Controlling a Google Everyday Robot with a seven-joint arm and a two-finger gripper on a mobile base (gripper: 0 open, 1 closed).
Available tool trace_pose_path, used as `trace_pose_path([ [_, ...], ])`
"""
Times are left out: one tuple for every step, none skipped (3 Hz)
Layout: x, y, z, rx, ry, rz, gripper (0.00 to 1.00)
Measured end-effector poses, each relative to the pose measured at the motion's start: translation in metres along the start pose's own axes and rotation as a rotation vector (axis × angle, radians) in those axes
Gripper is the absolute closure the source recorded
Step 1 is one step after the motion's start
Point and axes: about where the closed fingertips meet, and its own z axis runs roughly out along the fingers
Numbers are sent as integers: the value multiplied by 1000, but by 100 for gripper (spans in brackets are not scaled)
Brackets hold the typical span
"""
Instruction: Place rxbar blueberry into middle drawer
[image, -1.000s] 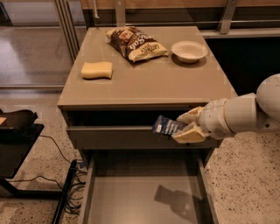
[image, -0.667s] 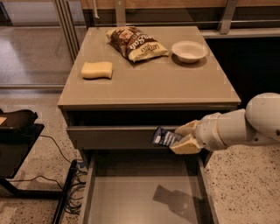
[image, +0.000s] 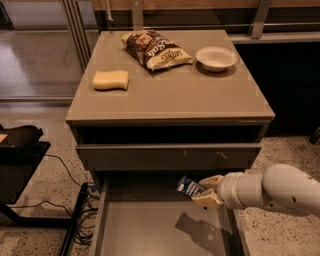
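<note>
**Cabinet station, contents and arm position**

Far left, on the floor: a black stand (image: 22, 147), low and dark, partly cut off by the frame edge. Black cables (image: 75, 197) trail from it across the speckled floor to the foot of the cabinet.

Cabinet top, a grey-beige surface (image: 170, 100), carries three items:
- Yellow sponge (image: 110, 80), lying flat near the left edge, well apart from the others.
- Chip bag (image: 156, 49), brown and cream, lying on its side toward the back, middle of the top.
- White bowl (image: 216, 58), upright, at the back right, just beside the bag's right end but not touching it.

Cabinet front: the upper drawer (image: 150, 156) is nearly shut, showing a flat panel with scuff marks right of centre and a dark gap above it.

Below it: the middle drawer (image: 150, 230) is pulled out toward the camera, its flat floor and thin side walls in view. A dark shadow (image: 200, 232) falls on the floor right of centre.

Rxbar blueberry (image: 188, 187): a dark navy wrapper with white print, held in the air over the rear right part of the middle drawer, just under the upper drawer's panel. It is tilted and does not touch the drawer floor.

Pincer (image: 204, 190): cream-coloured fingers clamped on the right end of the bar, one above and one below.

Right: the white arm (image: 272, 189) reaches in from the frame edge, across the drawer's right wall.
</note>
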Motion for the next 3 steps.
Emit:
trace_pose_path([
  [45,-10,37,32,11,67,100],
  [45,-10,37,32,10,67,100],
  [51,-11,51,26,0,77,100],
])
